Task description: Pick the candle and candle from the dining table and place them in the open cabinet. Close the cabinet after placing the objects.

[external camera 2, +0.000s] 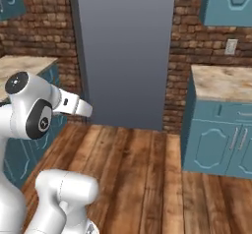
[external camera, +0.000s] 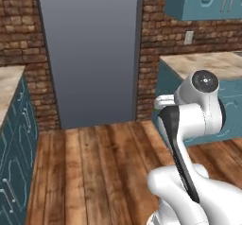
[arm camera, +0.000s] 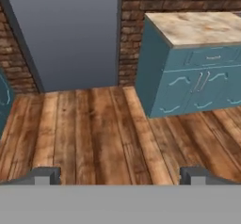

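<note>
Both candles are out of view. My gripper (arm camera: 121,177) hangs open above the wooden floor with nothing between its dark fingertips (arm camera: 47,176). The lower part of the teal wall cabinet (external camera: 203,1) shows at the top right of the left base view, with arched-panel doors and silver bar handles, and I cannot tell whether a door stands open. It shows again as the cabinet (external camera 2: 229,2) in the right base view. Neither stone-topped unit here is the dining table.
A teal unit with a stone top (arm camera: 197,28) stands right of a tall grey panel (external camera: 90,54) in the brick wall. Another stone-topped teal unit (external camera: 9,84) lines the left side. Plank floor (arm camera: 94,133) lies between them.
</note>
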